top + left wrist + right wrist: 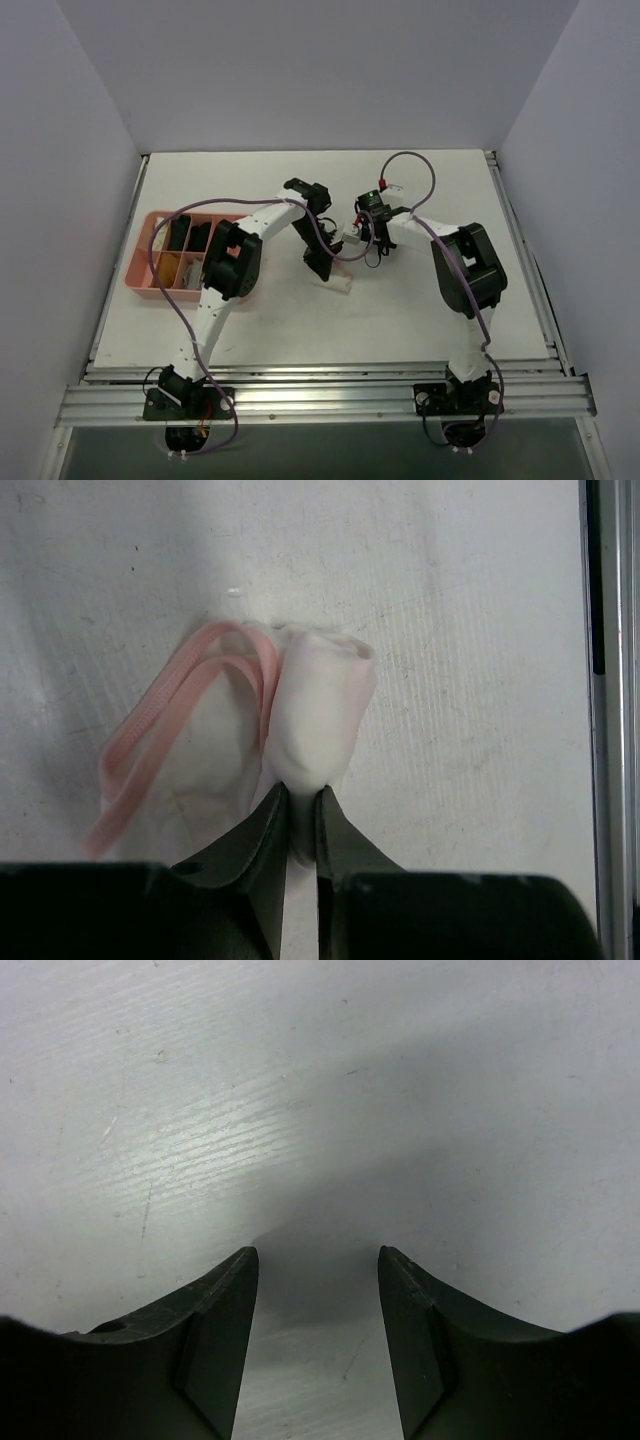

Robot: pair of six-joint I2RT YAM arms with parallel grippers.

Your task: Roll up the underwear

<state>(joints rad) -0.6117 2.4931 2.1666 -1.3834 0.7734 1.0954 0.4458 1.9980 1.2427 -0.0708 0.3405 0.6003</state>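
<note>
The underwear [310, 720] is a small white garment with pink trim, partly rolled into a tight white tube on the table. A pink band loops out on its far side. My left gripper [301, 798] is shut on the near end of the rolled part. From above, the underwear [340, 284] shows as a pale lump under the left gripper [320, 268] at the table's middle. My right gripper [318, 1256] is open and empty over bare table; from above it [368, 240] sits just right of the left one.
A pink divided tray [145, 262] with dark and beige rolled garments stands at the table's left. A metal rail [608, 680] runs along the table's right edge. Purple cables loop over both arms.
</note>
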